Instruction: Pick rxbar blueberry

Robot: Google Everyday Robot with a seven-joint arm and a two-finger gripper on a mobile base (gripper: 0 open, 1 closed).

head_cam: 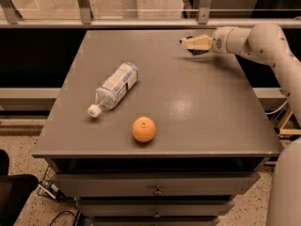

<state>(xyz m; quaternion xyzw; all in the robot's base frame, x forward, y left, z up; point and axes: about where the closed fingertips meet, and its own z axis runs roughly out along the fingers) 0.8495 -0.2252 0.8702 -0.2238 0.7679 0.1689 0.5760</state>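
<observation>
The rxbar blueberry (197,52) is a small dark flat bar at the far right of the grey table (188,107). Only dark slivers of it show under and beside my gripper. My gripper (185,43) reaches in from the right on a white arm (263,36) and sits right over the bar, low at the table surface. I cannot tell whether it touches the bar.
A clear plastic water bottle (114,88) lies on its side at the left middle, cap toward the front left. An orange (143,129) sits near the front edge. Drawers (155,189) are below the tabletop. A railing (141,22) runs behind the table.
</observation>
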